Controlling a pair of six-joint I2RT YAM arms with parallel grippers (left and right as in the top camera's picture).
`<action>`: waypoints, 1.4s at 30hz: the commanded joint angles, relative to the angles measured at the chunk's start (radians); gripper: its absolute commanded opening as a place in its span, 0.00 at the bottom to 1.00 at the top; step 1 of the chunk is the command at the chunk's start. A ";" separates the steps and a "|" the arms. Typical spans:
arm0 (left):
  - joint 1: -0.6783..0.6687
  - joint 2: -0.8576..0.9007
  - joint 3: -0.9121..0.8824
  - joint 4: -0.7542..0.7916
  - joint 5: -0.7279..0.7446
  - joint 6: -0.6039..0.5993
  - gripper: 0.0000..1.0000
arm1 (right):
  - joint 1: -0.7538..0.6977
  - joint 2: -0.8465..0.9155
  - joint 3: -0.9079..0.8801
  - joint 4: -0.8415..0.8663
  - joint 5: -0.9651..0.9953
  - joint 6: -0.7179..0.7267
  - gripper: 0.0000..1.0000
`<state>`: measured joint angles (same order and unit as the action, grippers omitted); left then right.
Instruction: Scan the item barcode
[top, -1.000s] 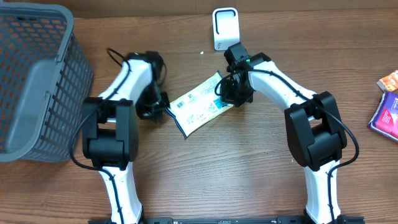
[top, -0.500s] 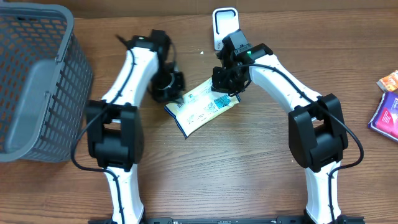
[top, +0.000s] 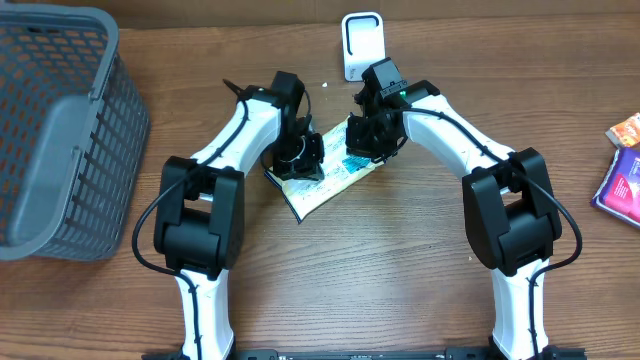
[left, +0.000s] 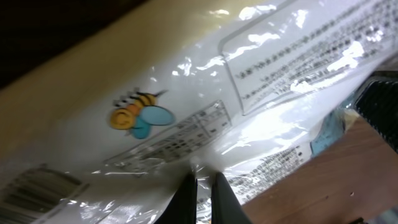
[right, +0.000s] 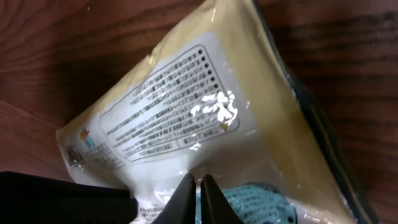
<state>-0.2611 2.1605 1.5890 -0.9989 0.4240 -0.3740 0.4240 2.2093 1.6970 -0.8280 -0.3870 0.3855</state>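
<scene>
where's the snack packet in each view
overhead: packet upper centre of the picture
left wrist: packet fills most of the frame
right wrist: packet fills the middle
shared landmark: bordered text panel, upper right in left wrist, middle in right wrist

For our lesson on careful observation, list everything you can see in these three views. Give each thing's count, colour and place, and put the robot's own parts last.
basket: 1, grey, far left of the table
upright device: 1, white, back centre, probably the scanner
snack packet: 1, yellow and white with blue, centre of the table
small packets: 2, orange and purple, right edge, partly cut off
table: 1, brown wood, under everything
arms: 2, white and black, reaching in from the near edge
left pincer: 1, black, shut, over the snack packet's left part
right pincer: 1, black, shut on the snack packet's upper right end
</scene>
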 joint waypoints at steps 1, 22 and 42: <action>0.039 0.011 -0.076 0.006 -0.145 -0.043 0.04 | -0.005 -0.040 -0.056 0.037 0.057 0.011 0.06; 0.169 0.010 0.240 -0.301 -0.294 0.018 0.04 | -0.006 -0.097 -0.014 -0.181 0.196 0.014 0.04; 0.146 0.011 0.098 -0.198 -0.275 -0.076 1.00 | -0.190 -0.124 -0.034 -0.131 -0.164 -0.306 0.93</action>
<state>-0.1116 2.1658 1.7397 -1.2209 0.1406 -0.4202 0.2508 2.0880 1.6924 -0.9829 -0.3279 0.2493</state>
